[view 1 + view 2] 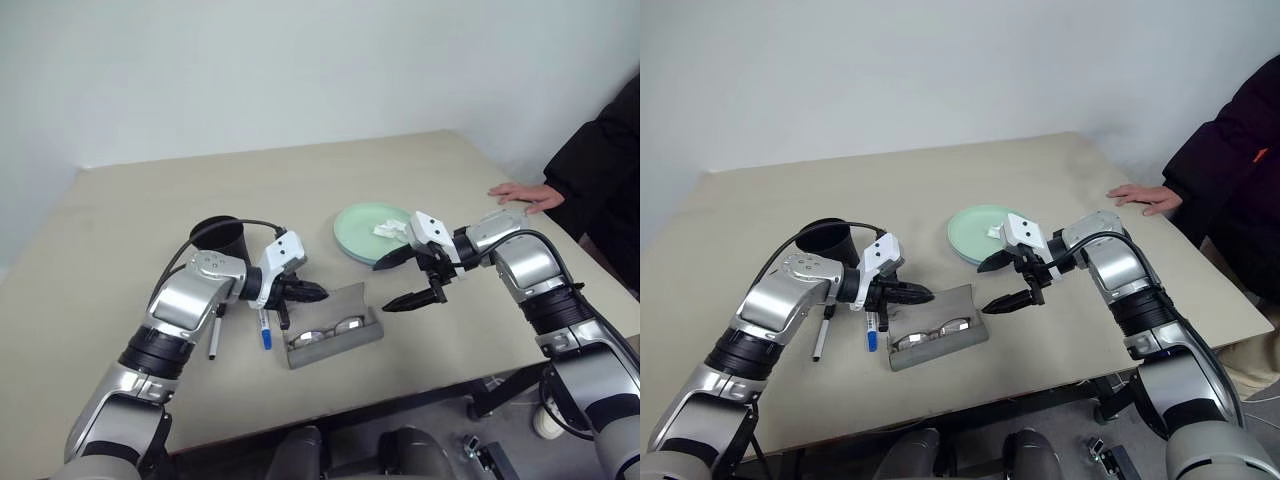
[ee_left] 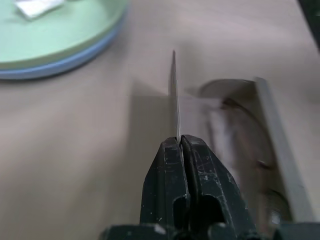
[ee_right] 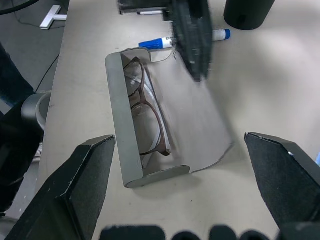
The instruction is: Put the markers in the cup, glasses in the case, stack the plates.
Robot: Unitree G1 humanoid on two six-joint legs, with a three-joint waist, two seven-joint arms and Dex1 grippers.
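While the left claw [image 1: 318, 293] pinches the raised lid edge of the flat grey felt case [image 1: 335, 335], thin dark-framed glasses [image 3: 145, 112] lie inside, mid-tabletop [image 1: 120, 230]. Right claw [image 1: 415, 278]: wide, empty, to the right of the case. Stacked mint and blue plates [image 1: 360, 225], with tissue, beyond. Blue-capped marker [image 1: 264, 328], black-capped marker [image 1: 213, 335] and black cup [image 1: 222, 238] beside. Risk: thin lid slipping free, or the light case dragging.

Even, soft light is falling overhead; faint shadows are sitting under the case [image 1: 335, 337]; left gripper [image 3: 192, 40] is blurring in right wrist view.
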